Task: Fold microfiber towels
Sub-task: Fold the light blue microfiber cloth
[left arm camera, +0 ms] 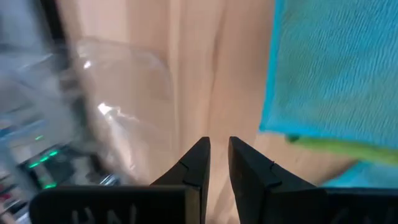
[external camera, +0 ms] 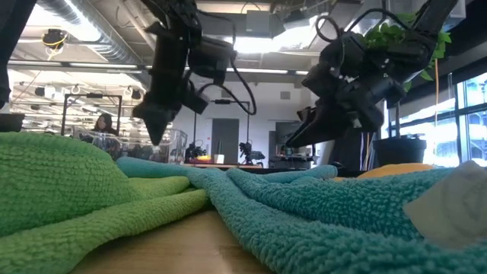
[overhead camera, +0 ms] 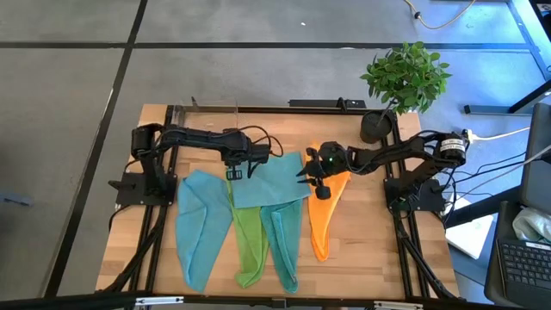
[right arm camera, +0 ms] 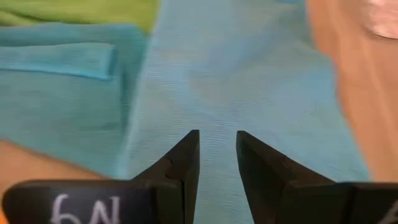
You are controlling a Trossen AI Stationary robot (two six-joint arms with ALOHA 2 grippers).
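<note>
Several microfiber towels lie on the wooden table. A light blue one (overhead camera: 269,181) is spread flat, its near part resting over the far ends of a lime green towel (overhead camera: 250,241) and a teal towel (overhead camera: 284,241). Another light blue towel (overhead camera: 198,228) lies bunched at the left and an orange one (overhead camera: 325,215) at the right. My left gripper (overhead camera: 232,175) hovers open just off the spread towel's left edge (left arm camera: 267,74), over bare wood. My right gripper (overhead camera: 306,179) hangs open above that towel's right part (right arm camera: 249,81), nothing between its fingers.
A clear plastic box (overhead camera: 207,112) stands at the far left of the table and a potted plant (overhead camera: 405,82) at the far right corner. Bare wood (overhead camera: 387,250) shows at the near right. A keyboard (overhead camera: 525,258) sits beyond the table's right edge.
</note>
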